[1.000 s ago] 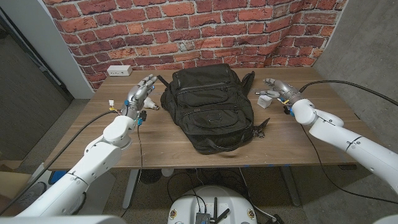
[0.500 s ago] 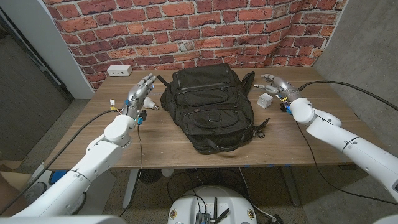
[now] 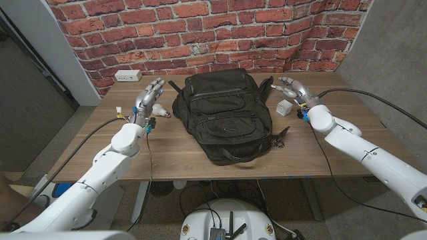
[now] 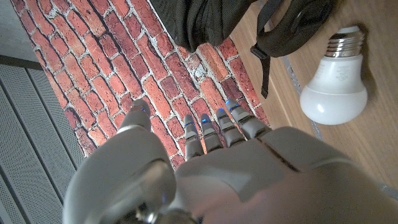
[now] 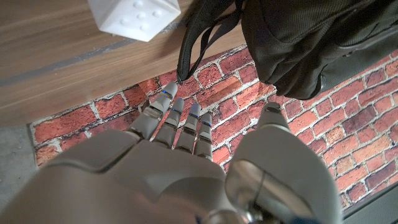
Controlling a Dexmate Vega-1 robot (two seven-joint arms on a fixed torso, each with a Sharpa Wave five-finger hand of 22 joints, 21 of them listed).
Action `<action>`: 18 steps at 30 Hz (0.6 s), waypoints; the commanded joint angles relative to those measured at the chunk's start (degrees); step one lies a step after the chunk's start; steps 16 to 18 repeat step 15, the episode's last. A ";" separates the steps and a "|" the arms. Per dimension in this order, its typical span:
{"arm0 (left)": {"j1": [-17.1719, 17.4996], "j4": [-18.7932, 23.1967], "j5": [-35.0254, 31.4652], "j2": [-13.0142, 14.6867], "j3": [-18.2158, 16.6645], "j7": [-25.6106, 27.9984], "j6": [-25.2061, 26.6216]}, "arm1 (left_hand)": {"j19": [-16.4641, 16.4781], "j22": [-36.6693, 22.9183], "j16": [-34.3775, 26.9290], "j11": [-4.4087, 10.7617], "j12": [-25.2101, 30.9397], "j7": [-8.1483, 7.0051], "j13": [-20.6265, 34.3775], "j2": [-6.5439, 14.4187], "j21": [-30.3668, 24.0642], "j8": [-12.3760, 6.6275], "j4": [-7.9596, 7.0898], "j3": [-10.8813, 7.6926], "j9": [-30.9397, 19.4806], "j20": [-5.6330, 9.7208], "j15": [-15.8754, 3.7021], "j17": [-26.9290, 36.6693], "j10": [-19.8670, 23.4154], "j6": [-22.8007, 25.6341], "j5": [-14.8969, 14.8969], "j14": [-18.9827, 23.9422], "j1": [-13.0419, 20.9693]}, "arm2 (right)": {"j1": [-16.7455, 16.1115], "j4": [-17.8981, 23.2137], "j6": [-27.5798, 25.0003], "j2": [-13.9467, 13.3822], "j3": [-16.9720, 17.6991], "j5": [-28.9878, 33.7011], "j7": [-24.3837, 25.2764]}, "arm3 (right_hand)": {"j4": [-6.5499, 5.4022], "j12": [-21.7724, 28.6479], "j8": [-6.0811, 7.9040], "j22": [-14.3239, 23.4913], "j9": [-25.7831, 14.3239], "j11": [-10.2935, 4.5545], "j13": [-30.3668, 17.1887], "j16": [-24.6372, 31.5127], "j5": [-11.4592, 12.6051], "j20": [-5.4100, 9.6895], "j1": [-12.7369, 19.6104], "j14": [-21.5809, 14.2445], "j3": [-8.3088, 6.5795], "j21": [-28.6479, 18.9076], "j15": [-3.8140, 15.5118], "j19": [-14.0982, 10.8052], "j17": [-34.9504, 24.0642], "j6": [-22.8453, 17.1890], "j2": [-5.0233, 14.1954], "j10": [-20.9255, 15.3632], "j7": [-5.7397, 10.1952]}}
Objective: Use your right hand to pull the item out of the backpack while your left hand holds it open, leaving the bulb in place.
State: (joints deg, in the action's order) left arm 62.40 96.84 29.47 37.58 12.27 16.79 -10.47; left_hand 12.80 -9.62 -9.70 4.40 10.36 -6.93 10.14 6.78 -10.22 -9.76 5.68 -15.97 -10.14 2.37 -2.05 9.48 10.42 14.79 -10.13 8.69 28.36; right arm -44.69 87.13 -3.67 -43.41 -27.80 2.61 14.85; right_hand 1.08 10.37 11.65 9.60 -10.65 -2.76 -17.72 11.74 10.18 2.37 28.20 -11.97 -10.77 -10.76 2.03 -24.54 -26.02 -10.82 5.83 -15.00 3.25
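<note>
Trouble could come from the straps: your right hand (image 3: 291,87) hovers just beside the backpack (image 3: 225,115), and its fingers could catch on a strap (image 5: 200,34) and drag the whole bag. Both hands hold nothing, fingers spread apart. Your left hand (image 3: 150,95) is up beside the bag's other side, close to the bulb (image 3: 160,111) on the table (image 3: 167,150), so you could bump it and make it roll. A white cube (image 3: 285,107) sits under your right hand. The bag looks shut; you cannot tell what is inside.

right hand (image 3: 294,88) edged toward backpack (image 3: 225,113); left hand (image 3: 149,98) shifted slightly
</note>
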 commanded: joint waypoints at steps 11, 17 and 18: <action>-5.44 -10.90 1.57 -4.56 2.68 -4.25 -5.54 | -0.77 -0.11 -0.06 -0.93 0.10 0.75 -0.02 0.85 -0.20 -0.35 -0.74 -0.24 -0.02 3.48 0.15 0.23 -0.66 -0.55 -0.23 -1.08 -1.98 | -0.43 -8.96 14.63 6.07 3.13 -15.06 -2.36 | -1.80 0.18 -0.68 0.05 0.09 0.74 1.08 -0.48 0.19 0.11 -3.16 1.37 0.34 0.34 -0.15 1.19 0.61 0.67 1.26 0.37 -0.21; -6.34 -13.24 2.23 -5.55 3.08 -5.02 -6.55 | -1.12 -0.10 -0.03 -1.14 0.10 1.04 -0.02 1.11 -0.13 -0.36 -0.86 -0.31 -0.01 3.47 0.16 0.23 -0.85 -0.68 -0.25 -1.34 -2.32 | -0.29 -9.88 12.32 8.79 3.81 -19.52 -2.55 | -2.29 0.24 -0.58 0.03 0.12 0.65 1.50 -0.38 0.25 0.01 -4.09 1.22 0.41 0.28 -0.50 1.28 0.87 0.36 1.73 0.38 -0.48; -6.34 -13.24 2.23 -5.55 3.08 -5.02 -6.55 | -1.12 -0.10 -0.03 -1.14 0.10 1.04 -0.02 1.11 -0.13 -0.36 -0.86 -0.31 -0.01 3.47 0.16 0.23 -0.85 -0.68 -0.25 -1.34 -2.32 | -0.29 -9.88 12.32 8.79 3.81 -19.52 -2.55 | -2.29 0.24 -0.58 0.03 0.12 0.65 1.50 -0.38 0.25 0.01 -4.09 1.22 0.41 0.28 -0.50 1.28 0.87 0.36 1.73 0.38 -0.48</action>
